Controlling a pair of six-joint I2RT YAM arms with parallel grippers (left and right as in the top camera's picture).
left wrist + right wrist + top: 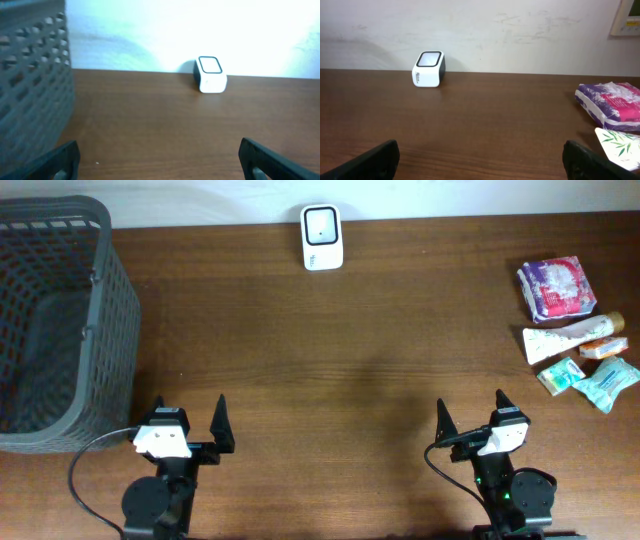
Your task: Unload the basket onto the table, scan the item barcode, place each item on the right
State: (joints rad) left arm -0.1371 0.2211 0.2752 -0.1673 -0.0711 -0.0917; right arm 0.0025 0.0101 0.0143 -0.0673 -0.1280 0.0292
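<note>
Writing on the scanner's (428, 69) side is too small to read. The left gripper (190, 408) and right gripper (471, 406) stand spread, holding nothing. The scanner sits far ahead, between them. The purple packet (555, 287) lies ahead-right of the right gripper, its print blurred.

A wooden table (330, 360) bears basket (115, 330), scanner (322, 237) and small packets (556, 288).

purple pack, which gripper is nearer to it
Right. The right gripper sits nearer the front edge, slightly left of the purple pack; the left gripper is far left, beside the basket.
</note>
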